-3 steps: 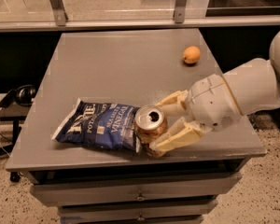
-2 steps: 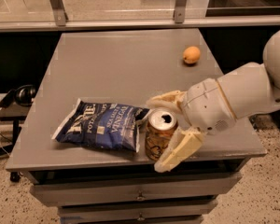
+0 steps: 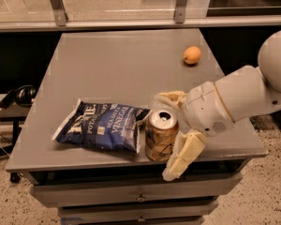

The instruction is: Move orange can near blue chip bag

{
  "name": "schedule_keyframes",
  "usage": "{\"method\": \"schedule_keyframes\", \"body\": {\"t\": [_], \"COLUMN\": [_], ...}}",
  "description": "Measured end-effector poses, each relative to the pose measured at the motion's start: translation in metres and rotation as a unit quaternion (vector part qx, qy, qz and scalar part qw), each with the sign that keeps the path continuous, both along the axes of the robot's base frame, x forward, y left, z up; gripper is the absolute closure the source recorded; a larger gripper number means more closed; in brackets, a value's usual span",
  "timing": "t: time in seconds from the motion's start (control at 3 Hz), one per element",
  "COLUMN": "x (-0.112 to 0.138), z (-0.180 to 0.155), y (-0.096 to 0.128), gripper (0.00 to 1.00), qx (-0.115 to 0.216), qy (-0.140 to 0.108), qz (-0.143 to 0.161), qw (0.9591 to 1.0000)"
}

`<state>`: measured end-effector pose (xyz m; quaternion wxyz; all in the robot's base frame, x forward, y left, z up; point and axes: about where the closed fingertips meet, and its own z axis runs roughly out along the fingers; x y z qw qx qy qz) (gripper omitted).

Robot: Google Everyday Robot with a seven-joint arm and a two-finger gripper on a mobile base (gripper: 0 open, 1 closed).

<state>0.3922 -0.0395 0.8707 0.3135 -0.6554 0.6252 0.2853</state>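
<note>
The orange can (image 3: 160,137) stands upright on the grey table (image 3: 122,60) near its front edge. Its left side touches the right end of the blue chip bag (image 3: 102,125), which lies flat. My gripper (image 3: 171,134) is at the can's right side and open. One cream finger (image 3: 172,97) is behind the can. The other finger (image 3: 185,154) is in front of it and to the right, spread away from the can and hanging over the table's front edge.
A round orange fruit (image 3: 192,55) lies at the table's back right. The white arm (image 3: 243,95) reaches in from the right. Drawers (image 3: 140,198) sit under the tabletop. Black headphones (image 3: 23,95) lie on a lower surface at the left.
The gripper, which was already open a second ago, has spread its fingers wider. The near finger has swung out and down. The can now stands free beside the bag.
</note>
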Motion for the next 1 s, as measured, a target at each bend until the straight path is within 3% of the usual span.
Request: {"method": "schedule_keyframes", "body": {"t": [0.33,0.67,1.0], "x": [0.039,0.089,0.136], "z": [0.001,0.012,0.045], "y": [-0.027,-0.064,-0.117], "gripper": [0.0,0.0,0.0], "qx": [-0.007,-0.002,-0.005], "qy": [-0.009,-0.027,-0.071], "qz": [-0.037,-0.085,-0.143], "qw": [0.9992,0.996,0.9872]}}
